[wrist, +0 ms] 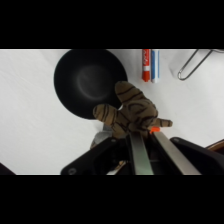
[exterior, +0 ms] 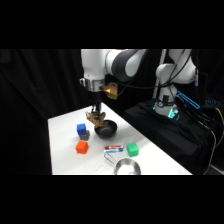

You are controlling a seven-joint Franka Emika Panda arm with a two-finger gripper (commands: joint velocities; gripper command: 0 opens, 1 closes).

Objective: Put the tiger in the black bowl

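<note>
I find the tiger [wrist: 127, 111] clamped in the gripper [wrist: 142, 134] and lifted off the counter [exterior: 65, 132]. In the wrist view its striped body hangs over the near rim of the black bowl [wrist: 87, 80], partly above the hollow and partly outside it. The side view agrees: the toy sits at the bowl's upper left edge, just above the rim, with the gripper coming straight down on it.

I judge the step in hand to be the carry, close to its end. The toy is not yet centred over the bowl. My next move calls for a short shift toward the bowl's middle, then a release. I note the risk that the toy, about as wide as the bowl, may catch on the rim and tip out.

Beside the bowl, away from the gripper in the wrist view, lie a red marker [wrist: 145, 64] and a blue marker [wrist: 154, 65], touching side by side. Further out is the wire handle of a silver metal bowl [wrist: 192, 64]. In the side view, a blue cube [exterior: 82, 130] and an orange cube [exterior: 81, 147] stand left of the bowl, a green cube [exterior: 132, 149] stands right, and a silver metal bowl [exterior: 127, 167] sits nearest the camera.
</note>
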